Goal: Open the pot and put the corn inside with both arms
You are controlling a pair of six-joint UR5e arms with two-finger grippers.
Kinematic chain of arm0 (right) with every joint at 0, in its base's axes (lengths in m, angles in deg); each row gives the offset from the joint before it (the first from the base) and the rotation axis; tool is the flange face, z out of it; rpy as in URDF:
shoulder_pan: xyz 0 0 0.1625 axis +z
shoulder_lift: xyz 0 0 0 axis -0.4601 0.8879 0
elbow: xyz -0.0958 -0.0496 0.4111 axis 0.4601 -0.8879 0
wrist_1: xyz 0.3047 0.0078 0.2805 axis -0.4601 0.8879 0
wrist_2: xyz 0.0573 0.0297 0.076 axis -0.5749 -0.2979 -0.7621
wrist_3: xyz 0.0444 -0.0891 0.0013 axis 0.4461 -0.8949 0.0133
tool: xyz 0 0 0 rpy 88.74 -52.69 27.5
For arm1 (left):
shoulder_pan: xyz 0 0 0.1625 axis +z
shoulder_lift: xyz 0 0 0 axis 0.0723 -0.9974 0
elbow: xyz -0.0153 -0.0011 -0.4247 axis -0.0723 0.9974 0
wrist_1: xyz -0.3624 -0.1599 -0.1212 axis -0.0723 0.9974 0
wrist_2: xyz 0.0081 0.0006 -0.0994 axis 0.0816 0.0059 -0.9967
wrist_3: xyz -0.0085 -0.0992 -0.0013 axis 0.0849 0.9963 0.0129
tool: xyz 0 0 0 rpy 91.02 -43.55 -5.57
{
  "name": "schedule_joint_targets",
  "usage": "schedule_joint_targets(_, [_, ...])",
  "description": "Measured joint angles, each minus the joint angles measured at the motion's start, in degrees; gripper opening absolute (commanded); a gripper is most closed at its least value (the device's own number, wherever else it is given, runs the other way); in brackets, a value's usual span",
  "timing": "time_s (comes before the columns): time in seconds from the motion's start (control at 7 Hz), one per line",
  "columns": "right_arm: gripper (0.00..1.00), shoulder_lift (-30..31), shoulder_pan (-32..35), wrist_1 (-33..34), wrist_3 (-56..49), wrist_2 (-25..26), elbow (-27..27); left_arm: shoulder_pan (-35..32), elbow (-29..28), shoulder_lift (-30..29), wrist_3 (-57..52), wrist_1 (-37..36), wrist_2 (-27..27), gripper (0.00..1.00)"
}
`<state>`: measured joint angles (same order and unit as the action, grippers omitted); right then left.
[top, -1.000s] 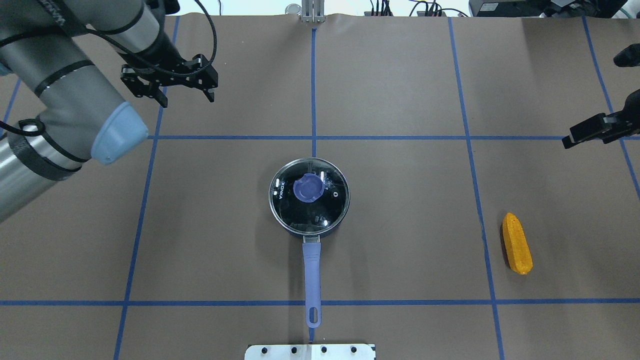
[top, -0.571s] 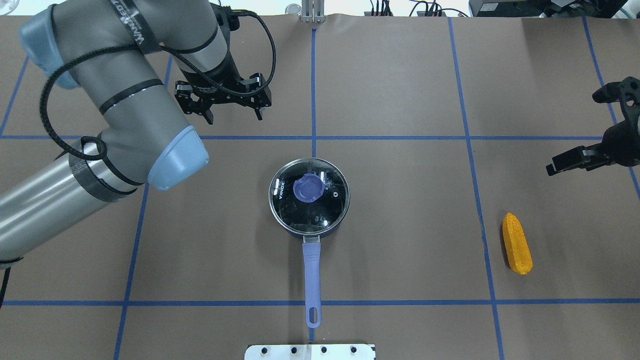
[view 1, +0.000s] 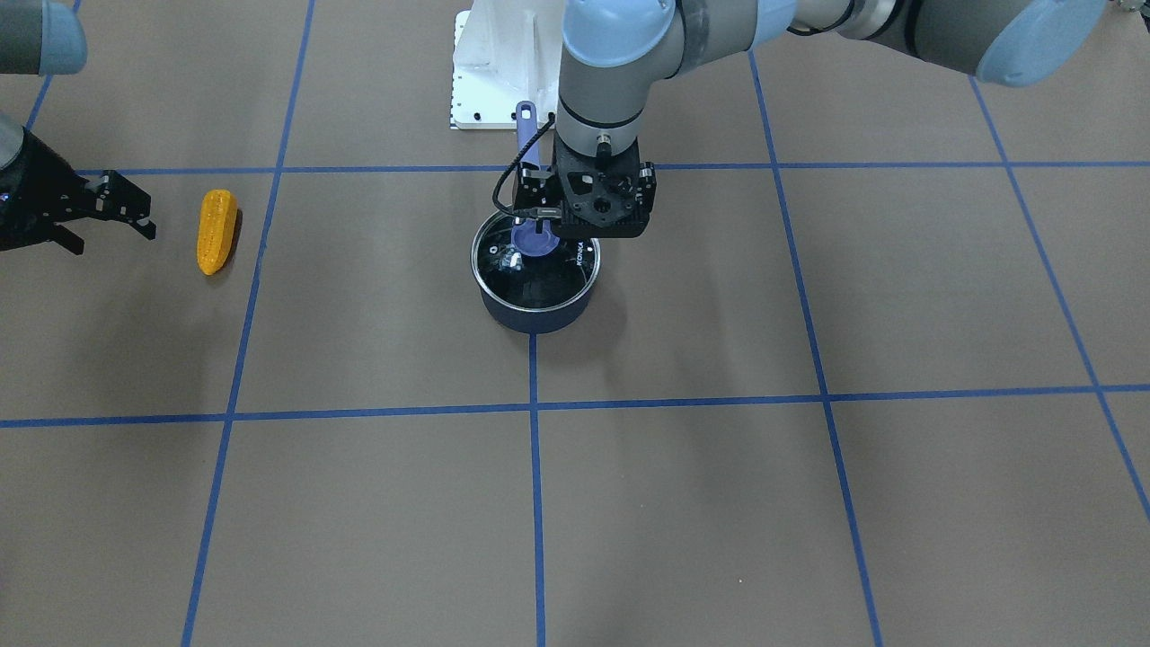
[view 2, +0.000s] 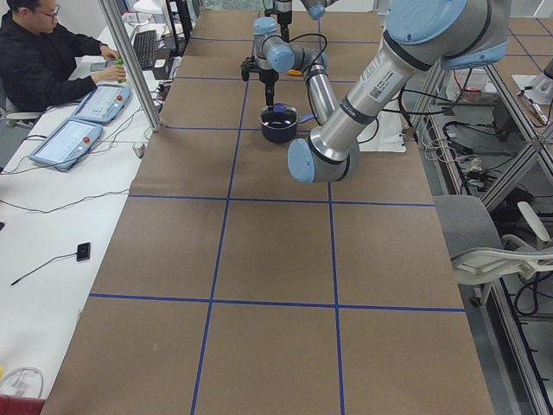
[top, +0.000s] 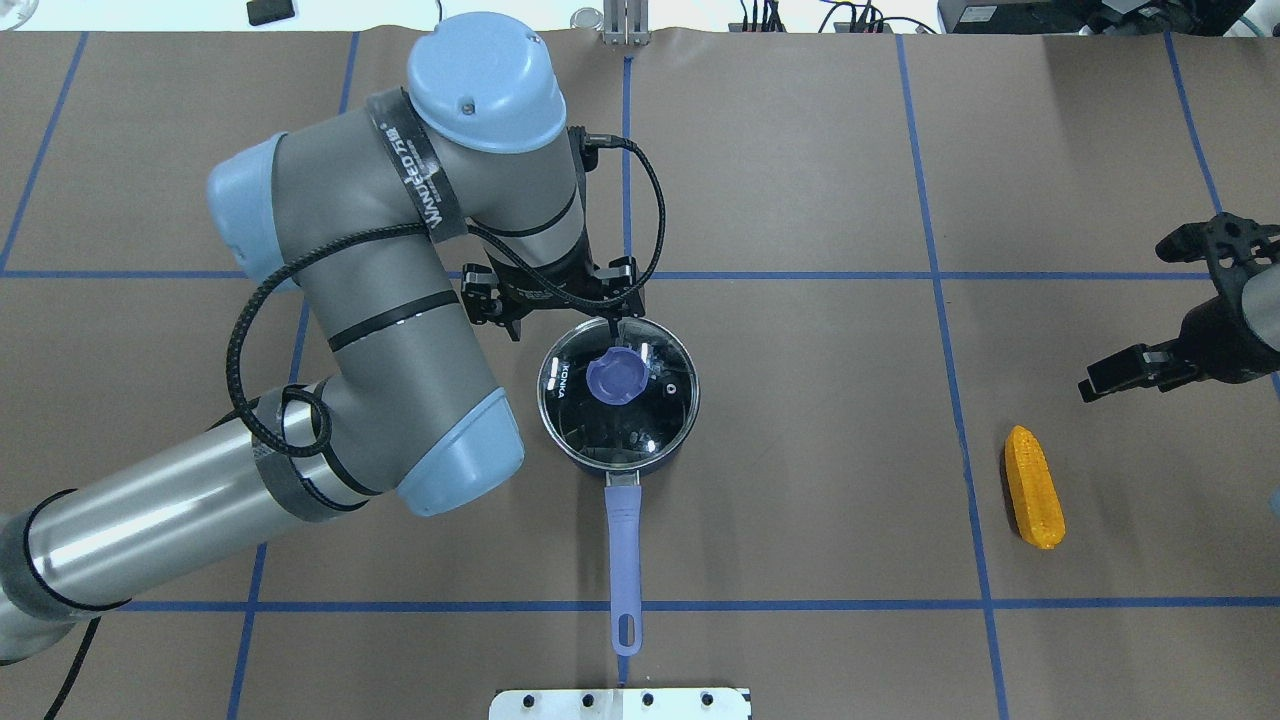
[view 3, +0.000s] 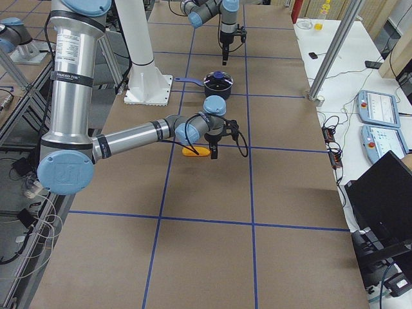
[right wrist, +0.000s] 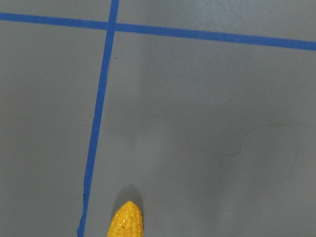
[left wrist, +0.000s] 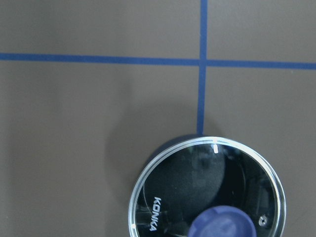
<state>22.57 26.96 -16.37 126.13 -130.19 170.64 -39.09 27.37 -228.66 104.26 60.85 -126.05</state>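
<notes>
The navy pot (top: 618,440) stands mid-table with its glass lid (top: 655,405) on, purple knob (top: 617,378) up, and lavender handle (top: 623,555) pointing at the robot. My left gripper (top: 563,325) is open and empty, hovering just beyond the pot's far rim, to the knob's left. The left wrist view shows the lid (left wrist: 177,192) and knob (left wrist: 222,223) at its bottom edge, with no fingers in view. The orange-yellow corn (top: 1034,487) lies flat on the right. My right gripper (top: 1125,318) is open and empty, beyond the corn. The corn's tip (right wrist: 126,222) shows in the right wrist view.
The white base plate (top: 620,703) sits at the table's near edge behind the pot handle. Blue tape lines (top: 940,275) grid the brown table. An operator (view 2: 43,52) sits at a side desk, and a metal post (view 3: 331,55) stands at the far table edge.
My left arm has swung in from the far left, bringing its open gripper to the pot's far rim. My right gripper has moved nearer and closer to the corn. Pot and corn have not moved.
</notes>
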Motion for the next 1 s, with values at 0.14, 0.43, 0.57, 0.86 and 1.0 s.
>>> schedule_joint_targets(0.14, [1.00, 0.1, -1.6, 0.0, 0.5, 1.1, 0.2, 1.1, -1.4, -0.9, -0.1, 0.3, 0.7, 0.99])
schedule_joint_targets(0.43, [1.00, 0.2, -3.0, 0.0, 0.8, 1.8, 0.4, 2.8, -4.7, -2.2, 0.0, 2.7, 1.1, 0.99])
schedule_joint_targets(0.57, [1.00, 0.2, -3.3, 0.0, 0.8, 2.0, 0.4, 3.2, -6.6, -2.4, 0.2, 4.9, 1.1, 0.99])
schedule_joint_targets(0.86, [1.00, 0.1, -3.6, 0.0, 0.8, 2.7, 0.5, 3.8, -8.7, -2.5, 0.3, 7.0, 1.1, 0.98])
schedule_joint_targets(1.0, [1.00, 0.1, -3.6, 0.0, 0.8, 3.1, 0.5, 4.1, -9.0, -2.4, 0.4, 7.3, 1.1, 0.95])
